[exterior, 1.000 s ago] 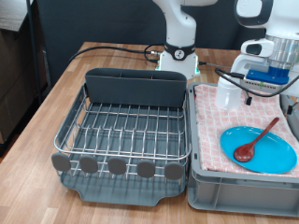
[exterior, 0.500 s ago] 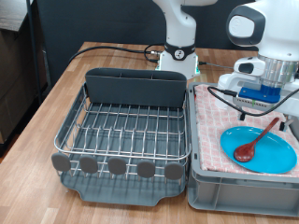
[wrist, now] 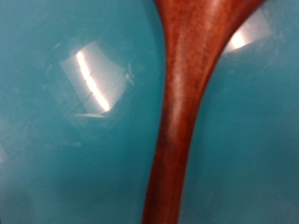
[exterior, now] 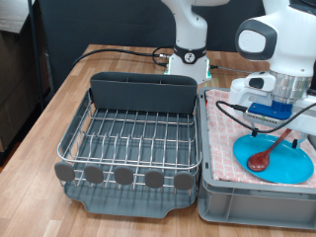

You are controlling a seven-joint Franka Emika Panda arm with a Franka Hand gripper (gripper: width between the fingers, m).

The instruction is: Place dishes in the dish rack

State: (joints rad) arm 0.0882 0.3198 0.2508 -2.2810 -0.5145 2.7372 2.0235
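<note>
1. White Franka arm is low over the grey crate [exterior: 259, 202] lined with pink checked cloth [exterior: 222, 133], at the exterior view's right. The two-finger gripper [exterior: 276, 126] sits directly above the handle end of the reddish-brown wooden spoon [exterior: 269, 150].
2. Finger tips show below the hand body in the exterior view, and none show in the wrist view; the pincer is wide apart, not clamped on the spoon.
3. The spoon lies on the round light-blue plate [exterior: 279, 166], bowl end toward the exterior view's bottom left, handle running up and right under the gripper.
4. Wrist view is filled by the plate's glossy blue surface [wrist: 75, 140] with the spoon's wooden neck [wrist: 187, 103] crossing it, very close to the lens; bright light reflections on the glaze.
5. The plate rests flat on the cloth inside the crate, in the half nearer the exterior view's bottom.
6. The dark grey plastic dish rack [exterior: 133, 138] with silver wire grid stands at the exterior view's left, just beside the crate. Its tall grey cutlery bin [exterior: 143, 94] is along the far edge, round grey knobs [exterior: 122, 176] along the near edge.
7. Rack grid and bin show no dishes, as far as this angle allows.
8. Both stand on a wooden tabletop [exterior: 59, 99].
9. The small white cup is probably hidden behind the arm; not discernible.
</note>
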